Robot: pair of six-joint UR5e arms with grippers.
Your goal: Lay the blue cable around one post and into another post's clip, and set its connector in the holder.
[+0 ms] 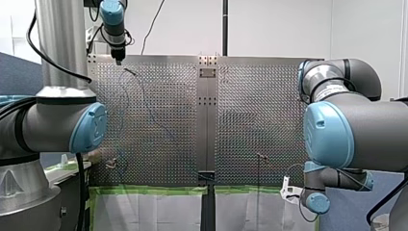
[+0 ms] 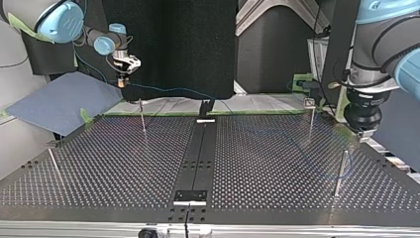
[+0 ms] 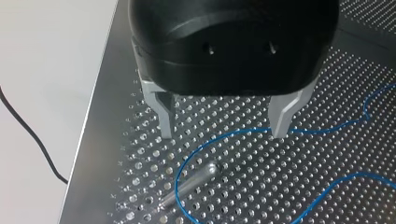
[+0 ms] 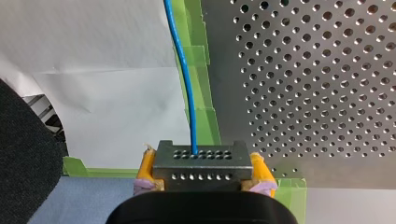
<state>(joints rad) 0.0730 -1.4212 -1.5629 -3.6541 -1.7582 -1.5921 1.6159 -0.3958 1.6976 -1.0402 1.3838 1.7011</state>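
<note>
My right arm's end effector (image 4: 202,173), with yellow pads, is clamped on the dark grey rectangular connector (image 4: 200,161), one pad against each short side. The connector's face shows two rows of small holes. The thin blue cable (image 4: 184,79) leaves the upper row and runs straight ahead of the fingers, over a strip of green tape (image 4: 201,56) and white paper (image 4: 116,107), just beside the edge of the perforated metal desk (image 4: 317,84).

In the top view this end effector hangs at 10 o'clock, raised above and beyond the desk's far edge. The cable slopes from it toward 12 o'clock, where a small black block (image 2: 205,106) sits at the far end of the dark centre strip. A thin metal post with a clip on top (image 2: 310,115) stands at 2 o'clock.

My left arm's black end effector (image 3: 223,136) hovers over the desk at 3 o'clock in the top view. Its metal fingers (image 3: 164,119) are spread wide with nothing between them. Under it the cable curves in a loop on the desk close against a plain metal post (image 3: 194,182). I cannot tell whether the loop goes round the post's foot.
</note>
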